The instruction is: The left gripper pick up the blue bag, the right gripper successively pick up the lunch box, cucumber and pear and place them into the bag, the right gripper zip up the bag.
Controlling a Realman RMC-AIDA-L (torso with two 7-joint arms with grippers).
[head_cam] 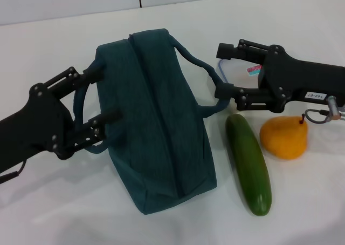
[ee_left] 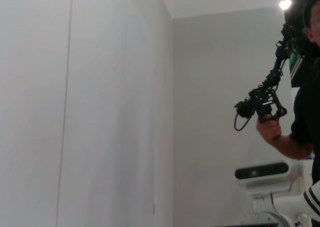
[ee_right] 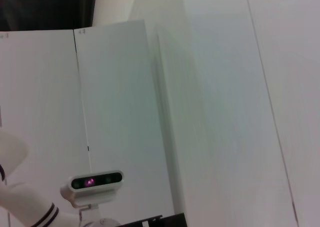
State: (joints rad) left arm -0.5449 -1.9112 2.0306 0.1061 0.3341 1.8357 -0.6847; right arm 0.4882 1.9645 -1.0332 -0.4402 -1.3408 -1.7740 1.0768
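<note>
bag [head_cam: 153,121] soft, limp, lying mid-table, zipped; best taken by near handle [head_cam: 81,102]. left gripper [head_cam: 105,102] spread over that handle. right gripper [head_cam: 226,75] spread over lunch box [head_cam: 242,72]: light, rigid, slick.

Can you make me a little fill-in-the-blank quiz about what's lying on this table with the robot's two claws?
1. The long green cucumber lies between the bag and the orange-yellow ____.
2. The open left gripper is above one of the bag's ____.
3. The right gripper is open above the pale lunch ____.
4. The bag's colour is dark ____.

Missing words: pear; handles; box; blue
</note>
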